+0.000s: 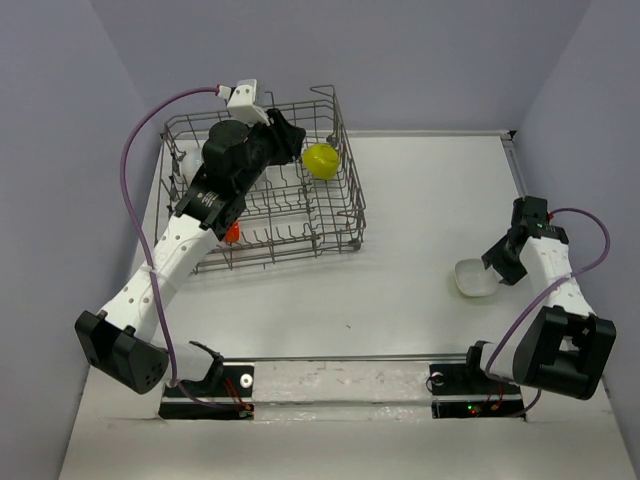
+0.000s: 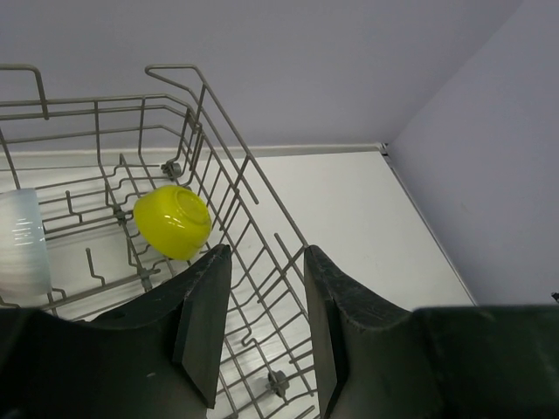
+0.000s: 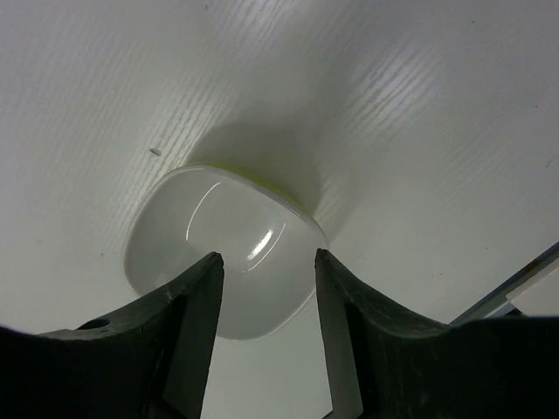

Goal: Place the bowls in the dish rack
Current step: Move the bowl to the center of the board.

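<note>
The grey wire dish rack stands at the back left. A yellow bowl lies on its side in the rack's right end and also shows in the left wrist view. My left gripper hovers open and empty over the rack, just left of the yellow bowl; in its own view the gripper has nothing between its fingers. A white bowl sits mouth-up on the table at the right. My right gripper is open just above it, its fingers straddling the bowl's near side.
A translucent white bowl leans in the rack's left end. An orange item shows low at the rack's near side, under the left arm. The table's back edge and walls close in behind the rack.
</note>
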`<state>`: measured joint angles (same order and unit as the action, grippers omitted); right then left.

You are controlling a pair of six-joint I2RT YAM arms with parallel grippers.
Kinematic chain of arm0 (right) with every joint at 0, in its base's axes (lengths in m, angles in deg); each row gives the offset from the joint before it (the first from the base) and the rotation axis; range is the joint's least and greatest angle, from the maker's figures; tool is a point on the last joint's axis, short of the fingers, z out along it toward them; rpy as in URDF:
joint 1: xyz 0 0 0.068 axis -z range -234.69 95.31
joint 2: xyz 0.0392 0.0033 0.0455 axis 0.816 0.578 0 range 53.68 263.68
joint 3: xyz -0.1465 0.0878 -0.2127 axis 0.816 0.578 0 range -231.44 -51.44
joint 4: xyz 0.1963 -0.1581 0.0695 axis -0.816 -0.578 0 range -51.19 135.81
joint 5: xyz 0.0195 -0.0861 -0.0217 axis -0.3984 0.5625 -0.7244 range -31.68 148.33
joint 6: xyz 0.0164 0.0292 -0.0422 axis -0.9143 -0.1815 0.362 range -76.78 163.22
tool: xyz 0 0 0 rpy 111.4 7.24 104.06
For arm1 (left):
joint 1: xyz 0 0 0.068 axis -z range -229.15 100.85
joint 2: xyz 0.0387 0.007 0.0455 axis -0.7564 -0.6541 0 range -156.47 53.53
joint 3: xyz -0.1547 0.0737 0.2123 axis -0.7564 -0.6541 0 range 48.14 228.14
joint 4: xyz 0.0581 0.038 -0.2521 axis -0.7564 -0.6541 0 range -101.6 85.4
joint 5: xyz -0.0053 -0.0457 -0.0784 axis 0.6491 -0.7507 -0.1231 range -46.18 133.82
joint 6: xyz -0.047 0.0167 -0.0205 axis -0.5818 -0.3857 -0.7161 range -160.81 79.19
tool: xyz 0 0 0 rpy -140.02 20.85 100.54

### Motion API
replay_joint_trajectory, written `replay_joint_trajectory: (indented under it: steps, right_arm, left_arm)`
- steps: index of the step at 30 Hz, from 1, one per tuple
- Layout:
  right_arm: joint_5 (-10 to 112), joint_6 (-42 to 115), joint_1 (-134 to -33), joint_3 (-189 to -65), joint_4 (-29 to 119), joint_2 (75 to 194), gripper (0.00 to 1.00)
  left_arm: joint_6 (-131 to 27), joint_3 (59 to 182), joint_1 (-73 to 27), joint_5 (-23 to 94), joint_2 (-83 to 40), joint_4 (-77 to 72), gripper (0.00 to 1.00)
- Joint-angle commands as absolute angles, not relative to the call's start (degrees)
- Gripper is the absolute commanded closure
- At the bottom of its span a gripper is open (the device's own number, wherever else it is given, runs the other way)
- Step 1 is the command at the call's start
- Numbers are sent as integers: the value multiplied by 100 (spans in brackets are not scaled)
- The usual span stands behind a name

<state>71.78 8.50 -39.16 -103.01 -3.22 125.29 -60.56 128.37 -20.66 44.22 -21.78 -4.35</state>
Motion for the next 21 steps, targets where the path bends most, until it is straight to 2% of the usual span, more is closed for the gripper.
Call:
replay_joint_trajectory:
  steps: [1, 16, 21]
  right_arm:
    - [7002, 745, -3791, -10303, -261, 12557, 47]
    - [6694, 631, -3606, -10242, -507, 12908, 48]
    - [6527, 631, -3606, -10216, -534, 13111, 54]
  left_arm:
    - [-5988, 12768, -2094, 4408, -2126, -65, 52]
    - [-5997, 12742, -2199, 4215, -2214, -12, 51]
    - [-6015, 12724, -2234, 4162, -2232, 14, 51]
